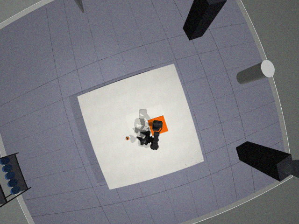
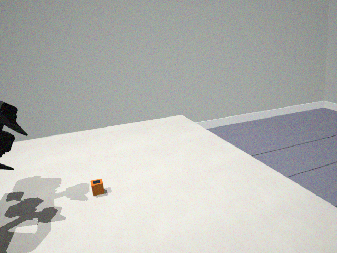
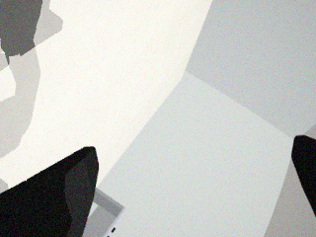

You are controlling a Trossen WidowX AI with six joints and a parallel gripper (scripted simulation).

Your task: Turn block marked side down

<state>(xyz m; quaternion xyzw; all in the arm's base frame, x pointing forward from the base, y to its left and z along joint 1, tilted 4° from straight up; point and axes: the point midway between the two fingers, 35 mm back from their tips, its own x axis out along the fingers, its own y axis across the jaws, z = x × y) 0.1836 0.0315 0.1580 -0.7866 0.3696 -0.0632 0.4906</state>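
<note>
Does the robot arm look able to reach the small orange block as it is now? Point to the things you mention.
Probably yes: the gripper [image 1: 138, 140] [image 2: 20, 152] [image 3: 197, 153] is open, and nothing visible stands between it and the block [image 1: 127, 138] [image 2: 97, 187].

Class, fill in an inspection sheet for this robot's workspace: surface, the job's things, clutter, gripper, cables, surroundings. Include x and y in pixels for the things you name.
Surface: white table [image 1: 110, 110] [image 2: 190, 176]; shadows fall across it.
Job's things: orange block [image 1: 127, 138] [image 2: 97, 187] resting on the table, dark-marked side up; not yet turned over.
Clutter: nothing seen.
Gripper: open [image 1: 139, 138] [image 2: 20, 152] [image 3: 195, 148], raised above the table, away from the block, nothing between the fingers.
Cables: nothing seen.
Surroundings: orange square [image 1: 165, 122] under the arm [image 1: 155, 139]; tiled floor [image 1: 116, 43] [image 2: 271, 141]; black pillar-like shapes, a pale round-topped post [image 1: 267, 68] and a rack of blue things at the floor's edges.
</note>
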